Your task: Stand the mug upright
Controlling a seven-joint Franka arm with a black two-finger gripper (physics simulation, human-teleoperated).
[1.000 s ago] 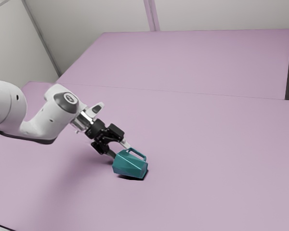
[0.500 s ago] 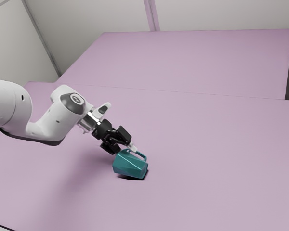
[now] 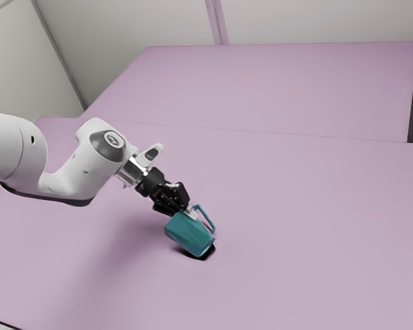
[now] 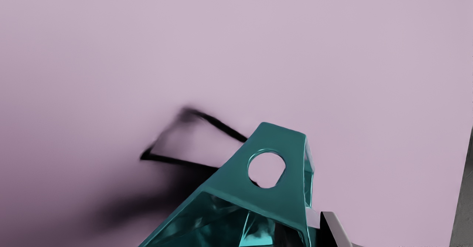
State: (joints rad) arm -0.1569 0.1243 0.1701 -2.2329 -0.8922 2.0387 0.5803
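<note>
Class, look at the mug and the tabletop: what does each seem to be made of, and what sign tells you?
Mug: glossy teal, perhaps glazed ceramic, though metal or plastic is possible; bright reflections streak its inner walls.
Tabletop: matte, perhaps painted board or laminate; it is evenly mauve, with no visible grain or mirror-like reflection.

The mug point(image 3: 190, 234) is teal and glossy with flat facets, 1 looped handle and 1 round hole through a flat face. It leans, not upright, its open end at my claw point(image 3: 188, 212), which grips the wall there. Its base slants down and away from my claw, the handle just beside it.
</note>
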